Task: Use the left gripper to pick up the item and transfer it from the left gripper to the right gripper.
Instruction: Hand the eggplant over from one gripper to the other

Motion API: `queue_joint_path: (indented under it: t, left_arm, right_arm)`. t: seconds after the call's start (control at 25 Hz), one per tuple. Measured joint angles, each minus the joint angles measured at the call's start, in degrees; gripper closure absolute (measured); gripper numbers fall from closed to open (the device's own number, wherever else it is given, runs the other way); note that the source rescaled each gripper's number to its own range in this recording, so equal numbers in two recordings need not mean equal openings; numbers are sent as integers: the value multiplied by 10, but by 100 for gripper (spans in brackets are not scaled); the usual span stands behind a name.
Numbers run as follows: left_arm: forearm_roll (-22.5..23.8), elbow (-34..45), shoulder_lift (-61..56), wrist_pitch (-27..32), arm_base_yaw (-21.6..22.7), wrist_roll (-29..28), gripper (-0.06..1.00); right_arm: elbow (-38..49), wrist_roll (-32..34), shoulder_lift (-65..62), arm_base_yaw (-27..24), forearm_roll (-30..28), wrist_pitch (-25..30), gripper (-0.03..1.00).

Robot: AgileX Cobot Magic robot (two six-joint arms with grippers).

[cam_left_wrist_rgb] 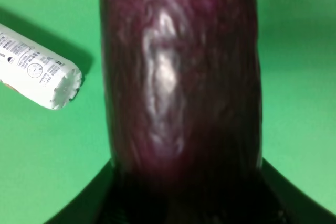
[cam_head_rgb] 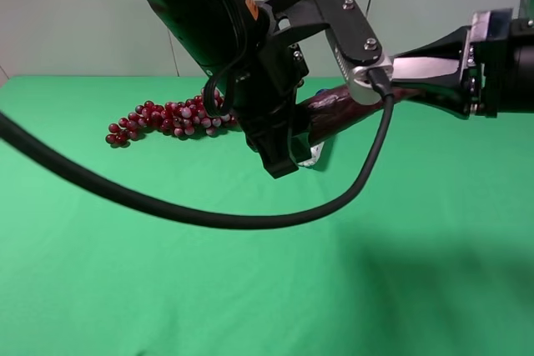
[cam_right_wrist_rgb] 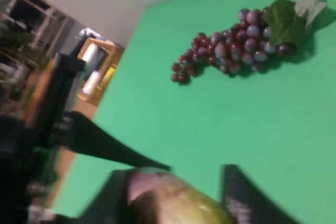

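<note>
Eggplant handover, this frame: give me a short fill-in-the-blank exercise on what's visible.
1. Between the left hand and the right hand, up in the air, is a dark purple ___.
2. The grape bunch lies on the ___ cloth.
3. In the left wrist view, a ___ bottle lies on the cloth beyond the eggplant.

Missing words: eggplant; green; white.

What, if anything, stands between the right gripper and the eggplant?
Nothing visible. The left gripper holds the eggplant aloft, and its stem end sits between the fingers of the right gripper. The grapes lie apart on the table.
</note>
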Motion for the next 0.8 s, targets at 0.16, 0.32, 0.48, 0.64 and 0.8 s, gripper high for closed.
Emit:
queue_joint_path:
  t: [0.16,0.32,0.48,0.64,0.8]
  left_arm:
    - [0,0,2,-2,0,0,94]
    - [0,0,2,-2,-1,-1,94]
    - [0,0,2,-2,-1,-2,94]
    - [0,0,2,-2,-1,-2,94]
    - [0,0,2,-2,-1,-4,54]
  right_arm:
    - [0,-4,0,0,1,1,92]
    - [0,-5,0,0,1,1,92]
    - [0,-5,0,0,1,1,92]
    - [0,-6,0,0,1,1,92]
    - [0,-7,0,0,-3,-3,92]
